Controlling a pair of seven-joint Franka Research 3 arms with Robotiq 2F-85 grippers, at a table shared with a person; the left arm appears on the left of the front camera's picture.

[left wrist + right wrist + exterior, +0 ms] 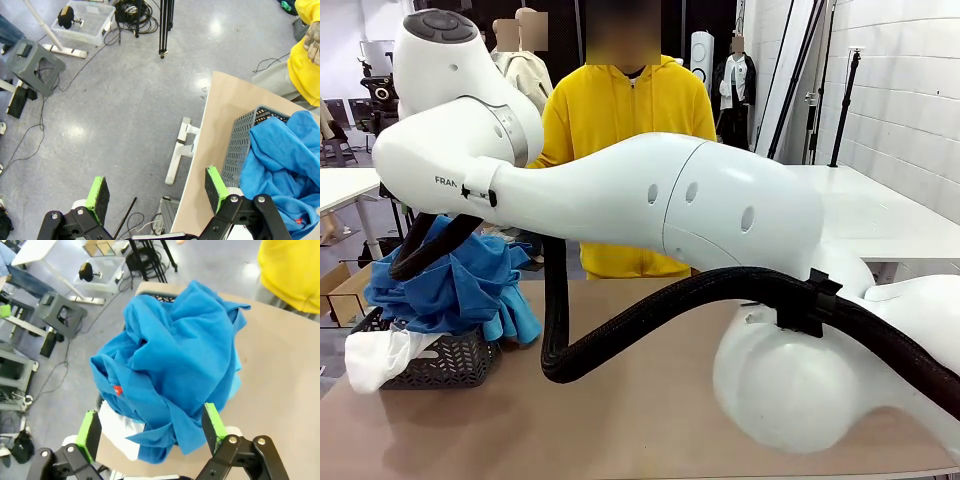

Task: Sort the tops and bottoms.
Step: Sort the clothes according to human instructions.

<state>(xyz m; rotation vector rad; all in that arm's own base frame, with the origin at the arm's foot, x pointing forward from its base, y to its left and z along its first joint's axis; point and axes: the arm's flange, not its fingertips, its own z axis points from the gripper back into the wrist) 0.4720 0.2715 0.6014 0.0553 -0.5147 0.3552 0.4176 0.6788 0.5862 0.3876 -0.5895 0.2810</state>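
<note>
The right arm (650, 200) is reaching across the table, its right gripper (152, 432) hanging wide open and empty. The blue shirt (175, 355) is lying heaped just under it.

Basket (440, 362) mostly hidden under blue garment (460, 285); white garment (375, 358) partly buried.
</note>
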